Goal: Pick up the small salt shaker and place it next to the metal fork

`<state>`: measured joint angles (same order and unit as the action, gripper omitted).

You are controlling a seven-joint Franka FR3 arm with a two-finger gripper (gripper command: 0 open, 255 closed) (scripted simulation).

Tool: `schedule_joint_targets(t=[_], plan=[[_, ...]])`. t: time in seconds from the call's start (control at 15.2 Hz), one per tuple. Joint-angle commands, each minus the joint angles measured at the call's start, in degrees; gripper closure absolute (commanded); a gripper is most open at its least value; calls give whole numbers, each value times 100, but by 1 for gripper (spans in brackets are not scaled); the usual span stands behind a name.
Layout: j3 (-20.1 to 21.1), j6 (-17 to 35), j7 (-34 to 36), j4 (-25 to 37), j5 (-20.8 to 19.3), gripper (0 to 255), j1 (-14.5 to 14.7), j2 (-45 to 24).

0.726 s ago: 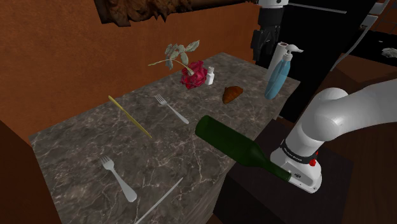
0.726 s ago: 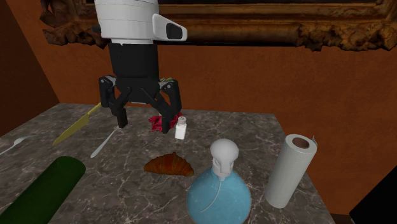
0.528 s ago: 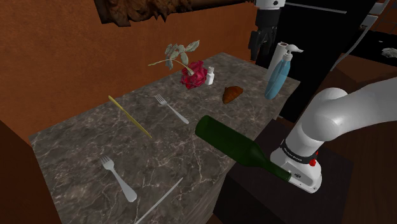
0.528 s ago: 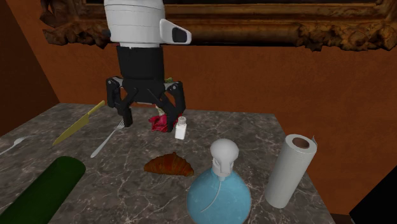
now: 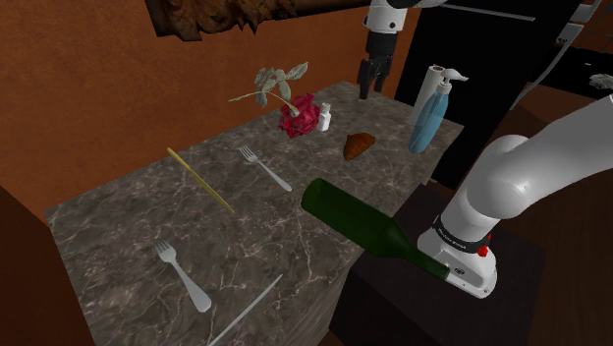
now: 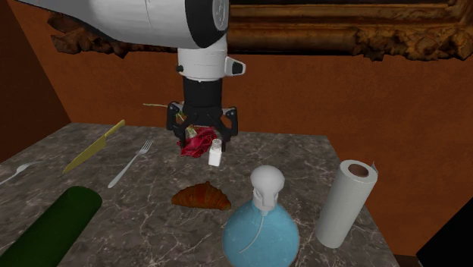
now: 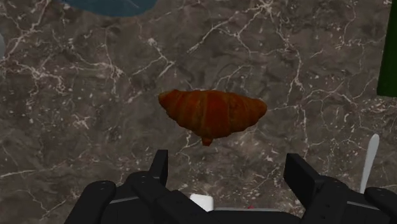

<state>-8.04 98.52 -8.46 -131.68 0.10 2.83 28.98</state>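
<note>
Hovering over the dark marble surface (image 6: pixel 303 163) with the black gripper (image 6: pixel 205 130) spread wide and clasping nothing. Poised just above the small white salt shaker (image 6: pixel 215 154), upright on the surface beneath the gripper and close beside a red rose (image 6: pixel 198 142). Looking down between the parted fingers on a brown croissant (image 7: pixel 213 114), lying near the shaker. Showing the metal fork (image 6: pixel 130 163) flat on the surface, well off to one side of the gripper, near a yellow knife (image 6: pixel 92 146).
</note>
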Motion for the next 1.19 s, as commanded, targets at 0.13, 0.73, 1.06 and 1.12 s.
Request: schedule_joint_targets(t=[0.13,0.73,1.06,1.12], plan=[[-235,557,-562,390,190,0,125,-804],[-522,1420,-1735,1324,888,0,314,-2449],[-498,1795,-1770,1050,945,0,336,-2553],[-494,1869,-1778,999,958,0,341,-2578]])
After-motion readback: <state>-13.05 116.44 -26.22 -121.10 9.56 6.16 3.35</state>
